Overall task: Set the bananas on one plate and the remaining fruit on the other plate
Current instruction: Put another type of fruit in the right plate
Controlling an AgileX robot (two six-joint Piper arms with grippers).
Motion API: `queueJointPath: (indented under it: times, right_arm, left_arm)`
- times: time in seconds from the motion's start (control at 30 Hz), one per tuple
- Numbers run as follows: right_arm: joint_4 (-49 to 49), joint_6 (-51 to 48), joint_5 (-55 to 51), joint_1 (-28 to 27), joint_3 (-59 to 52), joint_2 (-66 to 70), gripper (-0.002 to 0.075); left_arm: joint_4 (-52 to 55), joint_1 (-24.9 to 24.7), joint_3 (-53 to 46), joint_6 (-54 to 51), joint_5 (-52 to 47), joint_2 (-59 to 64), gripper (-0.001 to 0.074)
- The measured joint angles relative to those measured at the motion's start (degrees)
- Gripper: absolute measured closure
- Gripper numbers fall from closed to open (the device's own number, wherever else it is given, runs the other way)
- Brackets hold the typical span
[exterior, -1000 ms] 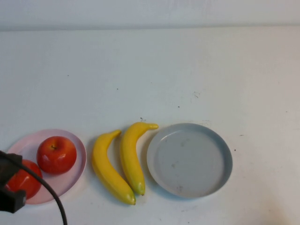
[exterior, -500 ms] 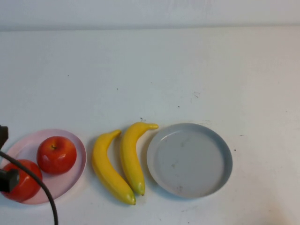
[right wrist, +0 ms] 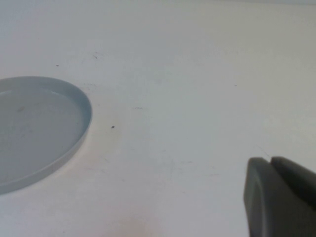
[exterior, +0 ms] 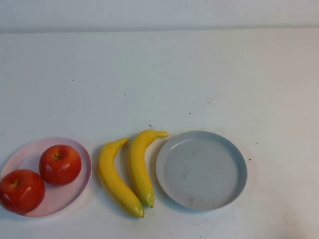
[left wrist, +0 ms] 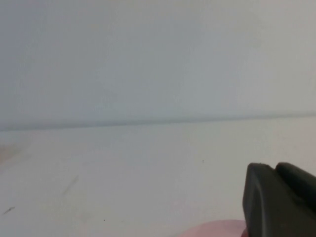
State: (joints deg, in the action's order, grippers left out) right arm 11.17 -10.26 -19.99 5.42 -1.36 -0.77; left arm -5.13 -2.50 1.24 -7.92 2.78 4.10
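Note:
Two red apples (exterior: 60,164) (exterior: 21,190) rest on the pale pink plate (exterior: 75,193) at the front left. Two yellow bananas (exterior: 117,179) (exterior: 141,166) lie side by side on the table between the plates. Right of them sits the grey-blue plate (exterior: 202,170), with nothing in it; it also shows in the right wrist view (right wrist: 39,131). Neither arm appears in the high view. My left gripper (left wrist: 271,170) is shut and holds nothing, above the table beside a sliver of the pink plate (left wrist: 217,230). My right gripper (right wrist: 270,163) is shut and holds nothing, over bare table to the right of the grey-blue plate.
The white table (exterior: 159,79) stretches far behind the plates to a pale back wall (exterior: 159,12). A few small dark specks mark the tabletop.
The left arm, which covered the front-left apple a second ago, has drawn back out of the high view. Both apples now show whole on the pink plate.

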Motion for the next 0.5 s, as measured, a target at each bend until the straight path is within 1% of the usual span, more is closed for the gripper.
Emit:
queueJointPath:
  times: [0.13,0.23,0.43,0.5]
  right_arm:
    - [0.0,0.0,0.0,0.0,0.0,0.0,0.0743]
    - [0.0,0.0,0.0,0.0,0.0,0.0,0.0743]
    - [0.0,0.0,0.0,0.0,0.0,0.0,0.0743]
    - [0.0,0.0,0.0,0.0,0.0,0.0,0.0743]
  left_arm:
    - [1.0,1.1,-2.6,0.7,-1.6,-3.2,0.0735]
    - [1.9,1.1,-2.6,0.9,-6.5,-4.6,0.0735]
    - [2.9,1.1,-2.7,0.9,-20.9,-4.6,0.0735]
    - [3.1,1.1,-2.7,0.9,-23.8,-4.6,0.0735]
